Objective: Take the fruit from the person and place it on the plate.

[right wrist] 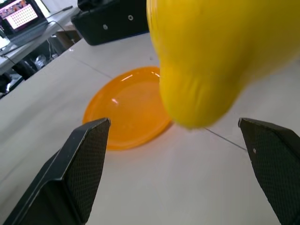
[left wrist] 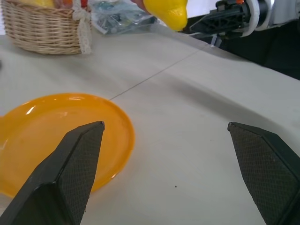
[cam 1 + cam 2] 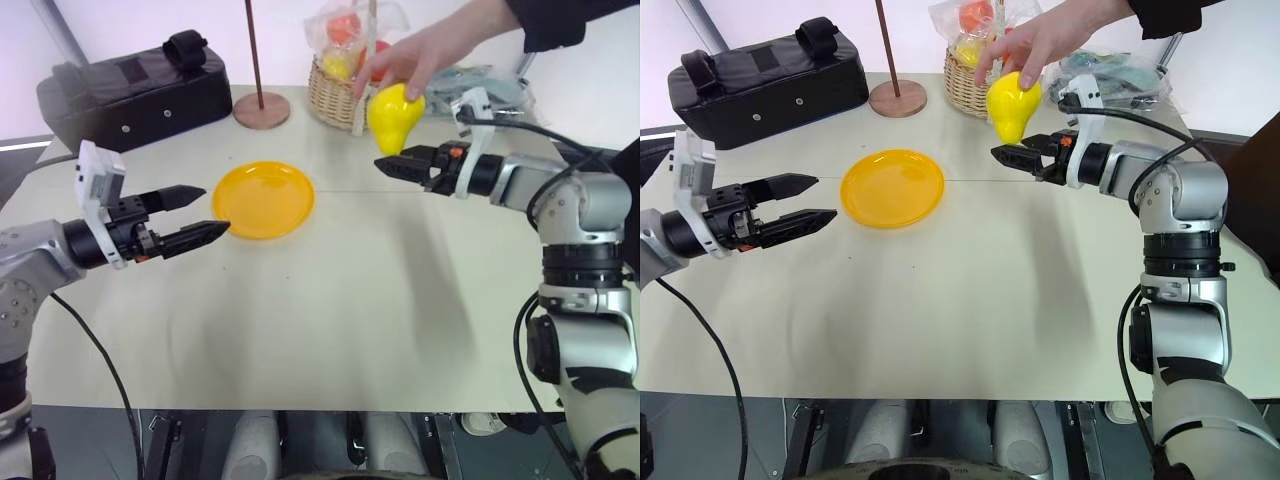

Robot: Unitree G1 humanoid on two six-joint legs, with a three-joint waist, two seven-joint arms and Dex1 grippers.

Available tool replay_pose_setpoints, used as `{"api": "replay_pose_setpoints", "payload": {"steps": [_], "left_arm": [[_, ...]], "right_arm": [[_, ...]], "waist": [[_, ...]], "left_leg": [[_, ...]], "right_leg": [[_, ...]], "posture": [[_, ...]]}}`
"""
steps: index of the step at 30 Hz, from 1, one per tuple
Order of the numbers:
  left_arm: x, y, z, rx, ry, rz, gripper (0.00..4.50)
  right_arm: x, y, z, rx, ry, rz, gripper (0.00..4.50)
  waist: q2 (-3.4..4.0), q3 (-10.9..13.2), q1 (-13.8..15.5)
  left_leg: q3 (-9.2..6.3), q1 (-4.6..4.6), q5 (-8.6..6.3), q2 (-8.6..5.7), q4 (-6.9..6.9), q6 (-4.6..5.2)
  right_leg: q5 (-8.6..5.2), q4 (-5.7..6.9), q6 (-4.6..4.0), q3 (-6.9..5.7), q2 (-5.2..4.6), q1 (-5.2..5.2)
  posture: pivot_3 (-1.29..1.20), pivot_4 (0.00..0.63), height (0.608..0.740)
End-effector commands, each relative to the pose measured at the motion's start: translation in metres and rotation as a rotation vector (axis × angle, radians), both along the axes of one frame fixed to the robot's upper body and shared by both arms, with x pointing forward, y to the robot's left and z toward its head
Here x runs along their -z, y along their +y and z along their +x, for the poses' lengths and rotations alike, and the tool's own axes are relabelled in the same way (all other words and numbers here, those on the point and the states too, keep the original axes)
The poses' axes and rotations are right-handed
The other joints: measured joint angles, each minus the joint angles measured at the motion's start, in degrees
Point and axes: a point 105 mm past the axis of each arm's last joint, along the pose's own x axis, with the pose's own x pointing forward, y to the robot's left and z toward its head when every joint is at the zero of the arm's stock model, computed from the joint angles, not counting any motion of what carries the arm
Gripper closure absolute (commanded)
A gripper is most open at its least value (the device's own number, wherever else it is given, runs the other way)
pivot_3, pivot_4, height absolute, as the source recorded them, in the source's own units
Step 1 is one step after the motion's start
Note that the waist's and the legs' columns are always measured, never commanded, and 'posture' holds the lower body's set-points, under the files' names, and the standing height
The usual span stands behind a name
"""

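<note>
At upper right, the person's hand (image 3: 430, 50) dangles the fruit (image 3: 394, 118) above the right tool (image 3: 392, 165), wide open and empty. Closing too early could knock it onto the bench (image 3: 350, 300), missing the plate (image 3: 264, 199).

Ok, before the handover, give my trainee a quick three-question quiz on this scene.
1. True or false: the right hand has already closed on the fruit.
2. What is holding the fruit: A) the person's hand, B) the left hand, C) nothing, it lies on the plate?
3. Fill in: behind the fruit stands a wicker ___ with wrapped fruits.

Key
1. False: its fingers are spread wide, with the fruit hanging just above and in front of them.
2. A: the person grips it from above, narrow end pointing down.
3. basket
</note>
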Motion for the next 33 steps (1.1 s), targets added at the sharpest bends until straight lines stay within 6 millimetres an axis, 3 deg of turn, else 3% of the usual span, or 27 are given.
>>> {"api": "replay_pose_setpoints", "payload": {"steps": [1, 5, 6, 8, 13, 20, 23, 27, 33], "left_arm": [[-0.011, -0.002, -0.007, -0.002, -0.063, -0.011, 0.08], [-0.010, -0.002, -0.008, -0.013, -0.064, -0.017, 0.08], [-0.010, -0.002, -0.008, -0.015, -0.065, -0.018, 0.03], [-0.010, -0.002, -0.008, -0.017, -0.066, -0.019, 0.00], [-0.010, -0.003, -0.009, -0.021, -0.065, -0.023, 0.00], [-0.008, -0.002, -0.009, -0.029, -0.060, -0.021, 0.00], [-0.004, 0.007, -0.008, -0.069, -0.048, -0.004, 0.00], [0.016, 0.027, -0.004, -0.198, -0.016, 0.082, 0.00], [0.031, 0.054, -0.004, -0.406, -0.022, 0.096, 0.00]], "right_arm": [[-0.018, 0.000, 0.003, -0.008, -0.057, -0.011, 0.00], [-0.017, 0.003, 0.007, -0.015, -0.052, -0.020, 0.00], [-0.016, 0.003, 0.008, -0.013, -0.051, -0.022, 0.26], [-0.015, 0.002, 0.011, 0.000, -0.049, -0.022, 0.84], [-0.017, 0.001, 0.014, 0.011, -0.051, -0.024, 3.32], [-0.020, 0.007, 0.011, -0.019, -0.058, -0.012, 3.40], [-0.007, 0.026, 0.005, -0.077, -0.044, -0.029, 3.40], [0.014, 0.053, 0.003, -0.123, -0.039, -0.044, 3.40], [0.035, 0.099, 0.013, -0.160, -0.124, -0.111, 3.40]], "waist": [[0.00, 0.00, 0.00], [0.00, 0.00, 0.09], [0.00, 0.00, 0.06], [0.00, 0.00, 0.04], [0.00, 0.00, 0.03], [0.00, 0.00, 0.03], [0.00, 0.00, -0.05], [0.00, 0.00, -0.54], [0.00, 0.00, -0.10]], "left_leg": [[0.01, 0.00, 0.00, 0.00, 0.00, 0.00], [0.01, -0.01, 0.00, -0.01, 0.01, 0.00], [0.01, -0.01, 0.00, -0.01, 0.01, 0.00], [0.02, -0.01, 0.00, -0.01, 0.01, 0.00], [0.02, -0.01, 0.00, -0.01, 0.00, 0.00], [0.02, -0.01, 0.00, -0.01, 0.00, 0.00], [0.02, -0.01, 0.00, -0.01, 0.00, 0.00], [0.03, 0.03, 0.00, 0.06, -0.07, 0.00], [0.08, -0.08, 0.00, 0.06, -0.05, 0.00]], "right_leg": [[0.00, 0.00, 0.00, 0.01, -0.01, 0.00], [0.00, 0.00, 0.00, 0.01, -0.01, 0.00], [0.00, 0.00, 0.00, 0.01, -0.01, 0.00], [0.00, 0.00, 0.00, 0.01, -0.01, 0.00], [0.00, 0.00, 0.00, 0.01, -0.01, -0.01], [0.00, 0.00, 0.00, 0.01, -0.01, -0.01], [0.00, 0.00, 0.00, 0.01, -0.01, -0.01], [0.00, 0.02, -0.01, 0.03, 0.07, -0.06], [0.01, 0.05, -0.01, 0.06, 0.03, -0.17]], "posture": [[0.00, 0.150, 0.740], [0.00, 0.150, 0.740], [0.00, 0.150, 0.740], [0.00, 0.150, 0.740], [0.00, 0.150, 0.740], [0.00, 0.150, 0.740], [0.00, 0.150, 0.740], [0.00, 0.150, 0.740], [0.00, 0.150, 0.740]]}}
